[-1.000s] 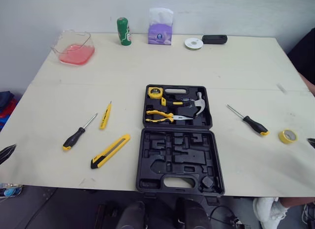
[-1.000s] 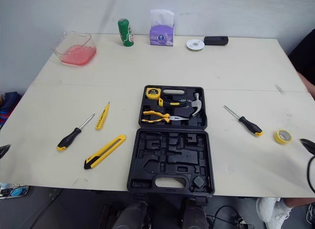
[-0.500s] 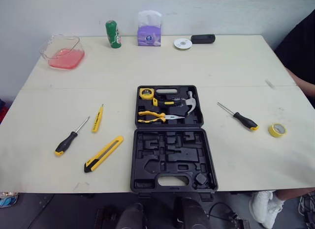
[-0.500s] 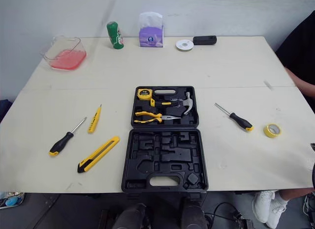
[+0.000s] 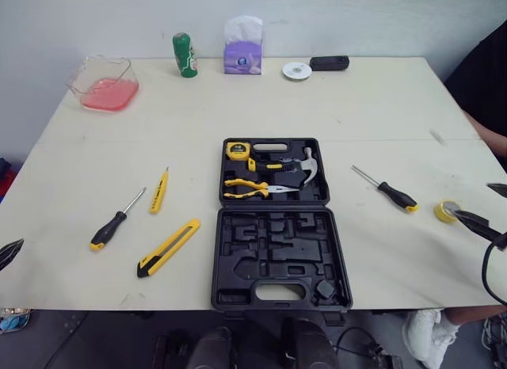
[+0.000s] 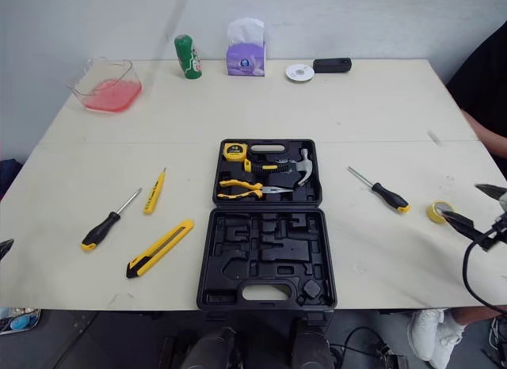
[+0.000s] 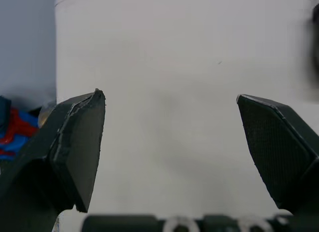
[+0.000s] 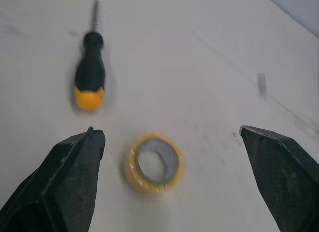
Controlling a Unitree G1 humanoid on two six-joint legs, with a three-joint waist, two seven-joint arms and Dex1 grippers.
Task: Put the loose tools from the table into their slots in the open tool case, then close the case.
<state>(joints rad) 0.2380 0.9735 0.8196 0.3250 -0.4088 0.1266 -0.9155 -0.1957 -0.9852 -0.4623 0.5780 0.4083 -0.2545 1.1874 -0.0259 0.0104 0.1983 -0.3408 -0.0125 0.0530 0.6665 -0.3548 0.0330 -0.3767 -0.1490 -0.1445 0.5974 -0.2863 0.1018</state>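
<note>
Head view: open case point(image 5: 277, 226) mid-table. Knife point(image 5: 168, 248) and two screwdrivers point(image 5: 115, 222) to its left, third screwdriver point(image 5: 388, 191) and tape roll point(image 5: 445, 211) to its right. Right gripper point(image 5: 479, 204) partly hides roll. Left gripper point(image 5: 9, 252) cut off at edge.
Left wrist: fingers point(image 7: 75, 137) spread over bare table.
Right wrist: fingers point(image 8: 75, 167) spread wide, blurred roll between.

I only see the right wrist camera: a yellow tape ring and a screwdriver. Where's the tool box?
Observer: The open tool case lies to the left of the right gripper, beyond that screwdriver.
Operator: Any more tools lying out?
Observer: Yes, left of the case: a second screwdriver, a yellow utility knife and a small yellow tester pen.
Operator: Is anything in the box yet?
Observer: A hammer, pliers and tape measure sit in its far half.
</note>
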